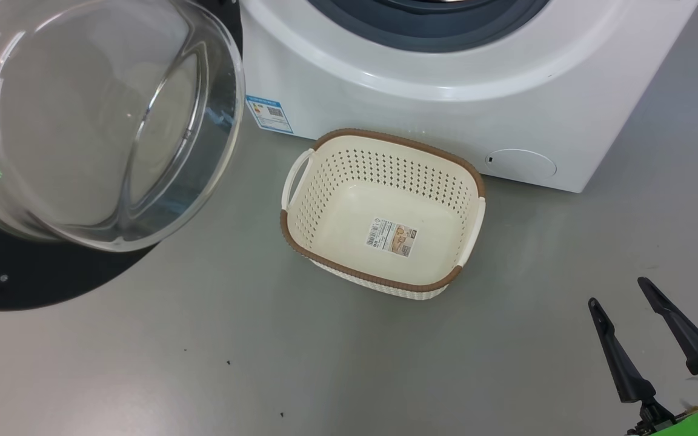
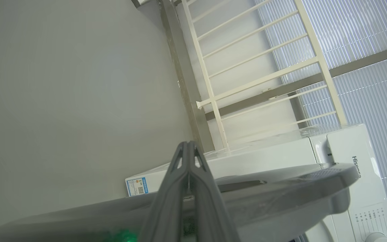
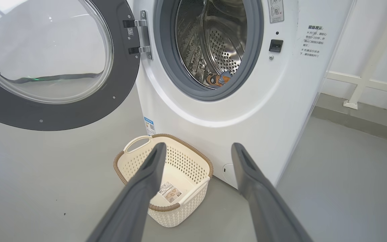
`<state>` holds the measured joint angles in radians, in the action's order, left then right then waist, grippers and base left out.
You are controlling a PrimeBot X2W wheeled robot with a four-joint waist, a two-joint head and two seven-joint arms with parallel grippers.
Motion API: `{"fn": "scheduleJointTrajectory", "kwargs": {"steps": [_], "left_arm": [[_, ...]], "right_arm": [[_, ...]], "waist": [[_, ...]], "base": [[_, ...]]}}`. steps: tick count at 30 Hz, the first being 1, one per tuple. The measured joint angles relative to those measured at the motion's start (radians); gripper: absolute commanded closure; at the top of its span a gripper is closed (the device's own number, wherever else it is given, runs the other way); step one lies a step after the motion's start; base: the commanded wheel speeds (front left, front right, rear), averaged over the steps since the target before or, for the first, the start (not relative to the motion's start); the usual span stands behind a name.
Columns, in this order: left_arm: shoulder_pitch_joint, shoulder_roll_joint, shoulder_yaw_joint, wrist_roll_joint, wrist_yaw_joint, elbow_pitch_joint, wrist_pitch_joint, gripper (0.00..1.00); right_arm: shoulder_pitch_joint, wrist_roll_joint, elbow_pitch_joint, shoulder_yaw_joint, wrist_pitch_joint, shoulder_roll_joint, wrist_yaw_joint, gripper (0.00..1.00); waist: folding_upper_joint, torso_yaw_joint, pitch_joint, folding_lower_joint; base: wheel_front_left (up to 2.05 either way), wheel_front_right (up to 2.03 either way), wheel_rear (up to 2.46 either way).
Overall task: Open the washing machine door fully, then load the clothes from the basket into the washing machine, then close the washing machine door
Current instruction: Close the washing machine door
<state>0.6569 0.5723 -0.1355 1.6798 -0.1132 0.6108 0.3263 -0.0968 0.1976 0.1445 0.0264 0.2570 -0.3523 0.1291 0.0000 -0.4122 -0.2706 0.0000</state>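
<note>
Floor (image 1: 203, 363), grey and smooth, bears the basket (image 1: 337, 194); right claw (image 1: 618, 290) apart, left claw (image 2: 187, 148) together.

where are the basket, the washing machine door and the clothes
basket (image 1: 385, 169), head view, perforated back wall
washing machine door (image 3: 62, 116), right wrist view, lower black rim
clothes (image 3: 218, 80), right wrist view, printed bit low in the drum (image 3: 223, 50)
</note>
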Motion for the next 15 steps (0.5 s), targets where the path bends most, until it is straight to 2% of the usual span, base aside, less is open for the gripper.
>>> {"fn": "scheduleJointTrajectory", "kwargs": {"steps": [7, 15], "left_arm": [[-0.049, 0.012, 0.013, 0.034, 0.021, -0.068, 0.115, 1.0], [-0.119, -0.009, 0.006, 0.111, 0.045, -0.173, 0.212, 1.0]], "right_arm": [[0.0, 0.0, -0.002, 0.002, 0.0, 0.0, 0.0, 0.0], [0.0, 0.0, -0.005, 0.004, 0.0, 0.004, 0.0, 0.0]], "waist": [[0.0, -0.01, 0.009, 0.0], [0.0, -0.019, 0.025, 0.0]], "base": [[0.0, 0.0, 0.0], [0.0, 0.0, 0.0]]}}
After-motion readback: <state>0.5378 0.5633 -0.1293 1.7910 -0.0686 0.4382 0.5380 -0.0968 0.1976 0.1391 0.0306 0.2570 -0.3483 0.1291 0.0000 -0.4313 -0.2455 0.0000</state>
